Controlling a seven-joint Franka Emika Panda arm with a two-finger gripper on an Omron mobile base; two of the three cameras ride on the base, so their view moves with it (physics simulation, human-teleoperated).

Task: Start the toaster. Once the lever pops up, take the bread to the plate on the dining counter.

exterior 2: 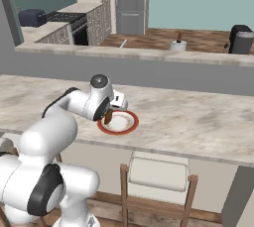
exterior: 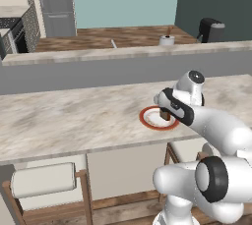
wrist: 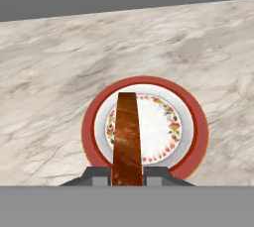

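My gripper [wrist: 127, 175] is shut on the bread [wrist: 127, 137], a brown toasted slice held on edge directly over the plate [wrist: 194, 131]. The plate is white with a red-orange rim and lies on the dining counter [wrist: 49, 72]. From the left base view the gripper [exterior: 167, 115] hangs just above the plate [exterior: 149, 121], with the bread [exterior: 167, 116] showing below the hand. The right base view shows the bread [exterior 2: 107, 119] at the left edge of the plate [exterior 2: 130, 124]. Whether the bread touches the plate I cannot tell. The dark navy toaster [exterior 2: 32, 18] stands far off on the kitchen worktop.
A raised grey ledge [exterior: 98, 69] runs behind the dining counter [exterior: 74, 116]. Cushioned stools stand under the counter's near edge [exterior: 44, 180] [exterior 2: 158, 171]. Beyond the ledge are a dark coffee machine [exterior: 211, 30] and a small white pot [exterior: 167, 40].
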